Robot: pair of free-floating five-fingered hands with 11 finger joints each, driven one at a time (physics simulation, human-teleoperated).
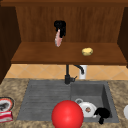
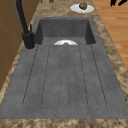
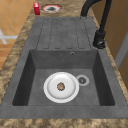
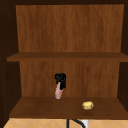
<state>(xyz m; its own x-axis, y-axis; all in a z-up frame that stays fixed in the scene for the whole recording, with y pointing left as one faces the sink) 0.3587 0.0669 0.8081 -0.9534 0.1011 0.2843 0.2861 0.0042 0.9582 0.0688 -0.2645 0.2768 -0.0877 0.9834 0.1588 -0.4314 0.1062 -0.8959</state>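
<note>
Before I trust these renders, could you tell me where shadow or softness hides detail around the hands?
Front view: the left hand holding the pink strip is a black blob, finger outlines lost; the right hand merges with the dark sink. Upper view: cabinet sides fall into shadow, and the yellow lump on the shelf is soft-edged. Right side view: the plate reads clearly.

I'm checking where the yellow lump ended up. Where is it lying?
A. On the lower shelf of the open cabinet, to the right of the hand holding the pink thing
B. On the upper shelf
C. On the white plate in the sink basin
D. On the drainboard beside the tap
A: the yellow lump rests on the lower shelf, right of the left hand that holds the pink thing.
</note>
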